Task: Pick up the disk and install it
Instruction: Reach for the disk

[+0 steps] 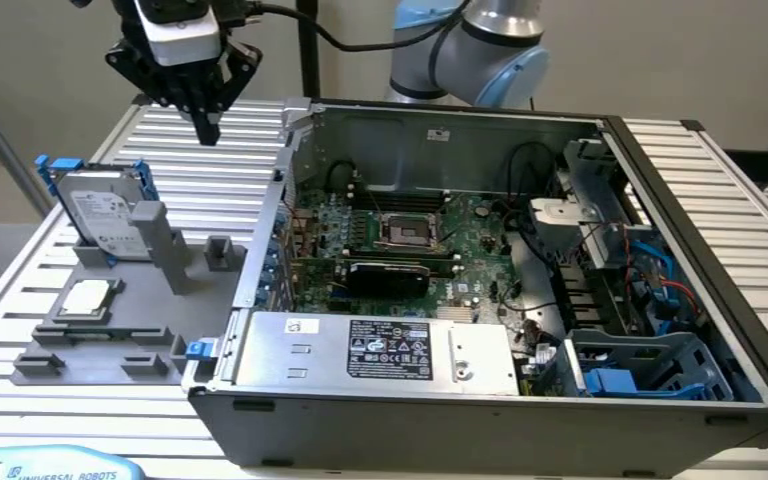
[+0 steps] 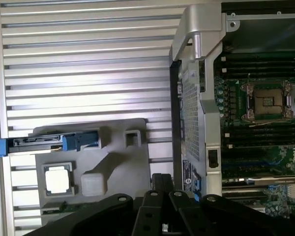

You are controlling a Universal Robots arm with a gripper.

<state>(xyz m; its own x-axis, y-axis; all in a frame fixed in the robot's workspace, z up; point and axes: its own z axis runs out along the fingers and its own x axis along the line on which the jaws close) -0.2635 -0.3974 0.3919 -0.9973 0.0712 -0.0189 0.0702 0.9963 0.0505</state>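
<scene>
Our gripper [image 1: 208, 130] hangs with its fingers pressed together on nothing, pointing straight down, high over the far edge of the slatted table [image 1: 11, 300]. It is near the computer case [image 1: 491, 250] and apart from the disk [image 1: 97, 212]. The disk stands upright in a slot at the far corner of the grey fixture [image 1: 131, 335], on the exterior view's left, and is not yet picked up. We judge this to be the approach. A grasp calls for parted jaws, lined up over the blue carrier's upper edge. The arm [image 1: 491, 50] reaches in from behind the case.
</scene>
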